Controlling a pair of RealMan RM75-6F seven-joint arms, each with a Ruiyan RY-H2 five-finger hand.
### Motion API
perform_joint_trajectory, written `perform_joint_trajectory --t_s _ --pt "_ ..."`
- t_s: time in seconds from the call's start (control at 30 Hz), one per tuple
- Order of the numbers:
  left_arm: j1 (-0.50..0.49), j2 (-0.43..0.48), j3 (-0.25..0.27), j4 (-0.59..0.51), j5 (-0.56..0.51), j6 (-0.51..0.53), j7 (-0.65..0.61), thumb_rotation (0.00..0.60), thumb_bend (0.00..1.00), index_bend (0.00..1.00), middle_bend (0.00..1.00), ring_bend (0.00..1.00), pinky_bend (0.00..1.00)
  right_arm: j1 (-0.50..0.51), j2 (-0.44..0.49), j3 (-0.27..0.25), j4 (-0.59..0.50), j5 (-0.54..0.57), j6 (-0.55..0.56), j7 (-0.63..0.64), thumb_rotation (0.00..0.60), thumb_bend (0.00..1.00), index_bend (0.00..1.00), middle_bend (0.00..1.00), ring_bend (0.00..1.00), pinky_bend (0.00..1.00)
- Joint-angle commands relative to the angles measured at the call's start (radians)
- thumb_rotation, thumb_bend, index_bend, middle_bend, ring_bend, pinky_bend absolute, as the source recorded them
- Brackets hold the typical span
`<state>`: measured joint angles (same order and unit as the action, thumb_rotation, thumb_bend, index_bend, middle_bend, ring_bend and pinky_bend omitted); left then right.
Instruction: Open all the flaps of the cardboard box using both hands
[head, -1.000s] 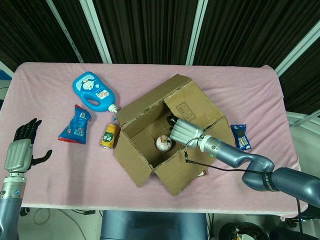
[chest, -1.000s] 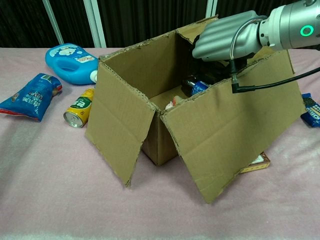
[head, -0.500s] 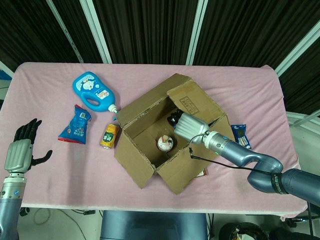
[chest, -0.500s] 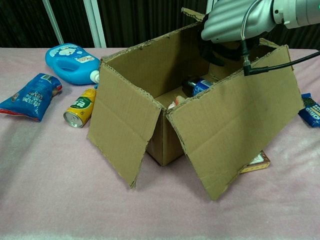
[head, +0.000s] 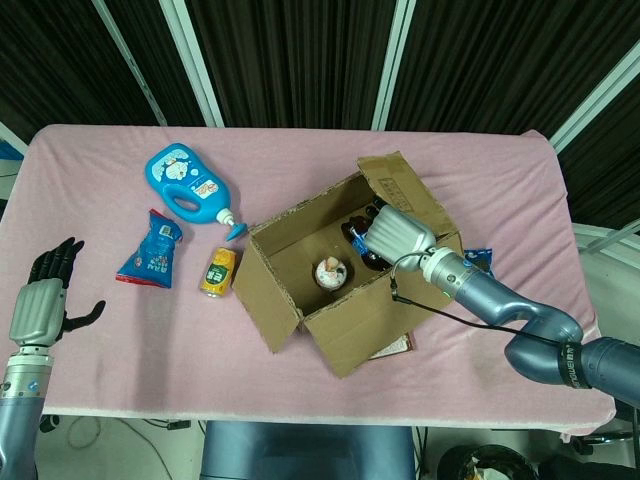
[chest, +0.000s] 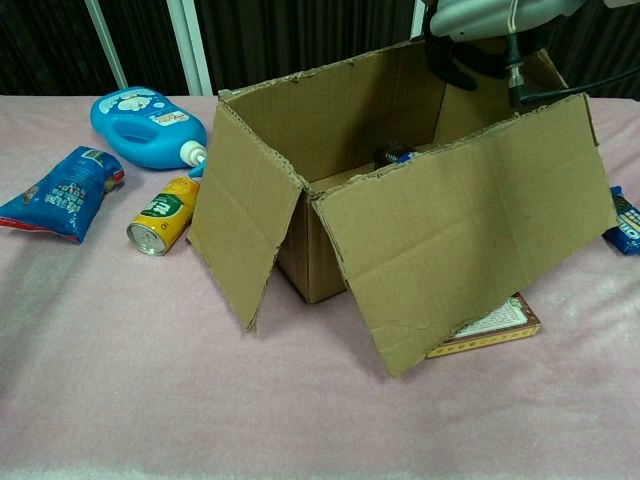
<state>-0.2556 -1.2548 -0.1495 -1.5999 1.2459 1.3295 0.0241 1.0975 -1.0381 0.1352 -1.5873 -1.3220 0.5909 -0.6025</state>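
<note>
Lighting bright, even, from overhead. Soft short shadows under the cardboard box flaps on the pink tablecloth. Box interior darker. Mild glare on the blue bottle. Both views sharp; background behind the table dark. Slight wide-angle bend at the head view's edges.

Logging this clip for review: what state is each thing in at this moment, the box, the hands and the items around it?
Cardboard box: upright, top open, near flaps hanging outward.
Right hand: over the box's right side; grip unclear.
Left hand: away from the box, fingers spread, holding nothing.
Blue bottle: lying on its side.
Yellow can: lying on its side.
Blue snack bag: lying flat.
</note>
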Motion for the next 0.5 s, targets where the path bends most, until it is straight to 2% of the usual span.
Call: perform_joint_trajectory --t_s 0.03,0.23,0.5 --pt "0.0 0.0 -0.001 0.0 -0.001 -0.002 0.0 0.6 0.24 0.0 0.0 0.0 0.0 0.001 0.022 0.006 -0.017 0.033 0.009 -0.019 0.6 0.94 0.58 0.44 0.25 0.23" --pt "0.002 0.001 -0.003 -0.002 -0.002 -0.003 -0.001 0.6 0.24 0.0 0.0 0.0 0.0 0.006 0.044 0.001 -0.037 0.063 0.003 -0.019 0.6 0.91 0.58 0.43 0.25 0.23" --pt "0.004 0.003 -0.005 -0.004 -0.002 -0.005 -0.002 0.6 0.24 0.0 0.0 0.0 0.0 0.009 0.054 -0.008 -0.041 0.078 0.003 -0.012 0.6 0.75 0.58 0.41 0.25 0.23"
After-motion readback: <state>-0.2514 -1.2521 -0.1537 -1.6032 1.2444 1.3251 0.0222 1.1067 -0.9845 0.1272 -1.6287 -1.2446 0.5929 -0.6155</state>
